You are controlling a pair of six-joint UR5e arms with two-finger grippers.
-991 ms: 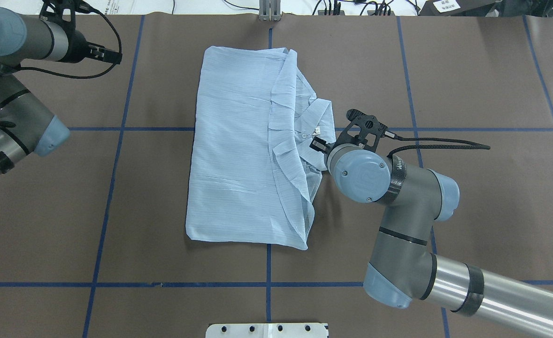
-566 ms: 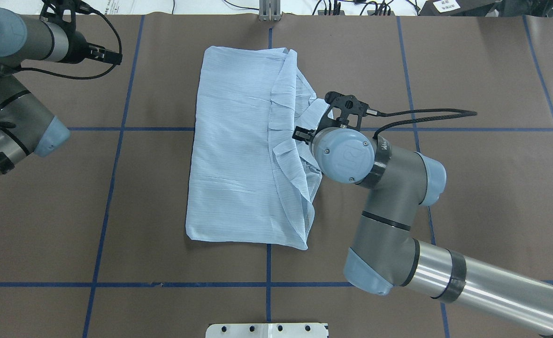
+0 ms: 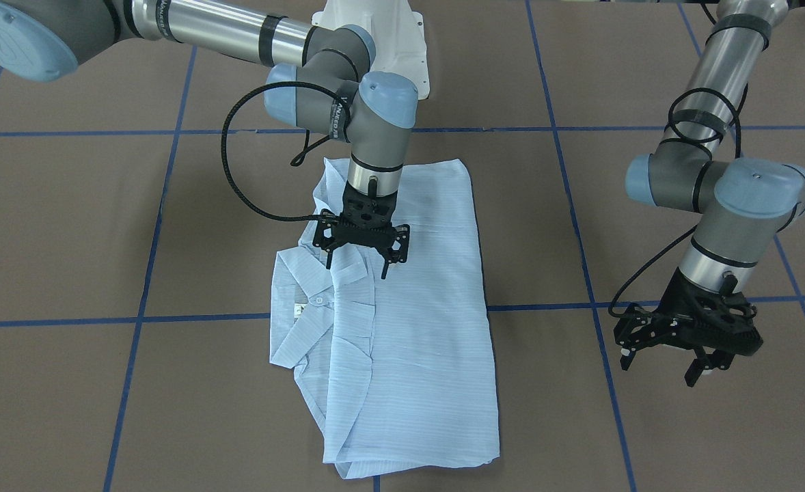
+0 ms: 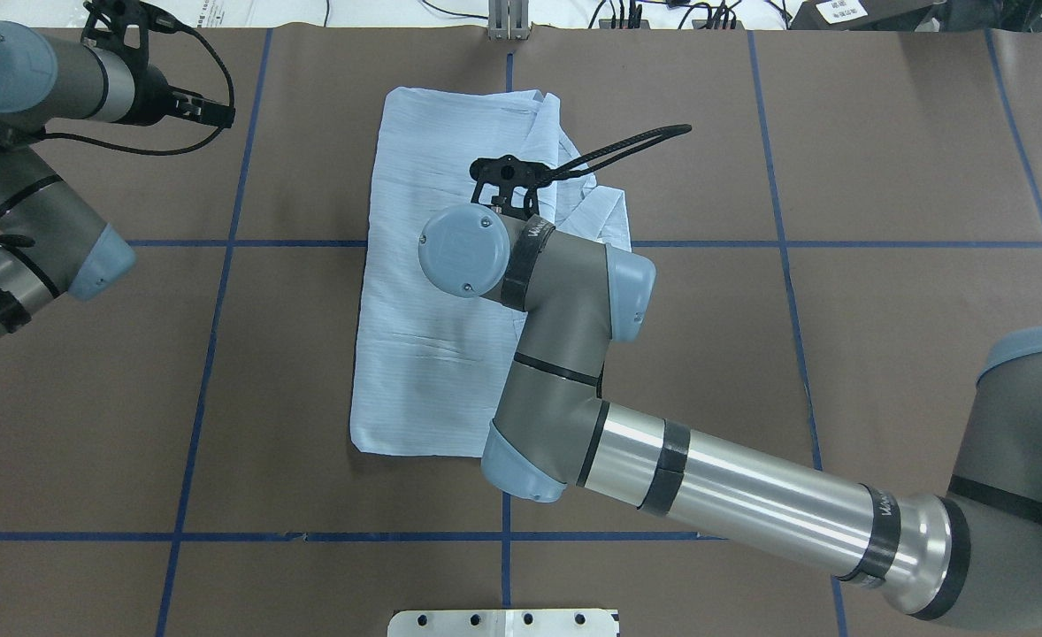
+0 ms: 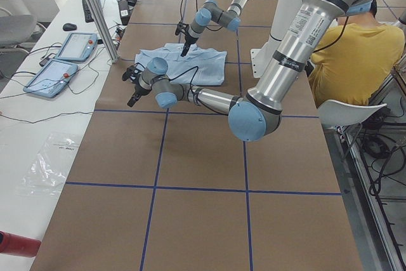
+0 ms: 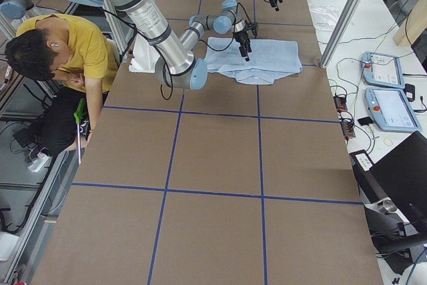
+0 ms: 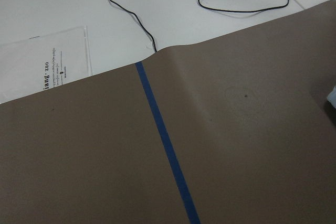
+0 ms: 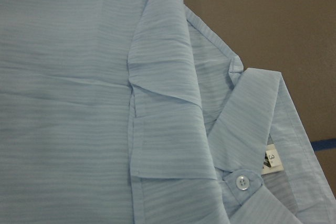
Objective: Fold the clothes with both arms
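Note:
The light blue striped shirt [image 4: 432, 292] lies folded lengthways on the brown table cover, with the collar and a side flap on its right edge. It also shows in the front view [image 3: 402, 355]. My right gripper [image 3: 357, 268] is open and hovers just above the shirt near the collar [image 3: 307, 287]. In the overhead view my right wrist [image 4: 468, 252] hides it. The right wrist view shows the flap [image 8: 163, 103], a button [image 8: 241, 180] and the size label [image 8: 271, 161], with no fingers. My left gripper [image 3: 659, 369] is open and empty over bare cover, well clear of the shirt.
Blue tape lines [image 4: 211, 354] cross the brown cover. A white pedestal base [image 4: 503, 622] stands at the near edge and a metal post [image 4: 508, 22] at the far edge. A seated person in yellow [image 5: 355, 49] and two teach pendants [image 5: 63, 55] flank the table.
My right arm has swung left from beside the collar to over the middle of the shirt. The shirt and my left arm have hardly moved.

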